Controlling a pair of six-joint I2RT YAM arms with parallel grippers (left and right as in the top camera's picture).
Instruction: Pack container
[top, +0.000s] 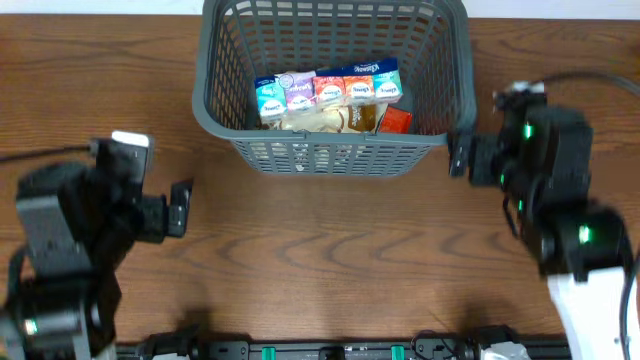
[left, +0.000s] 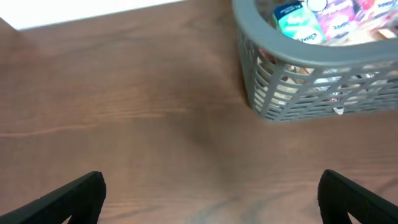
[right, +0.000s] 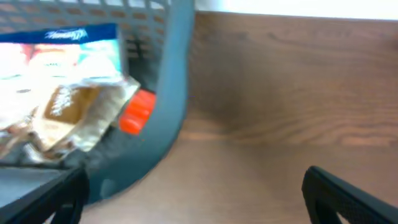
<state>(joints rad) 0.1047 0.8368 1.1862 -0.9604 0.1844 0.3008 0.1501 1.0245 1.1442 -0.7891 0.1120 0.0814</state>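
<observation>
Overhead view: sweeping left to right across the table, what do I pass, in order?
Left gripper → container, with packets inside it → right gripper.

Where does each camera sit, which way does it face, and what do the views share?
Overhead: above the table, looking straight down on the basket, left end effector and right end effector.
Left wrist: low over the table, facing the basket's corner; own fingers at the bottom.
Right wrist: close against the basket's corner wall; own fingers at the bottom.
Shared: all show the basket and packets.
</observation>
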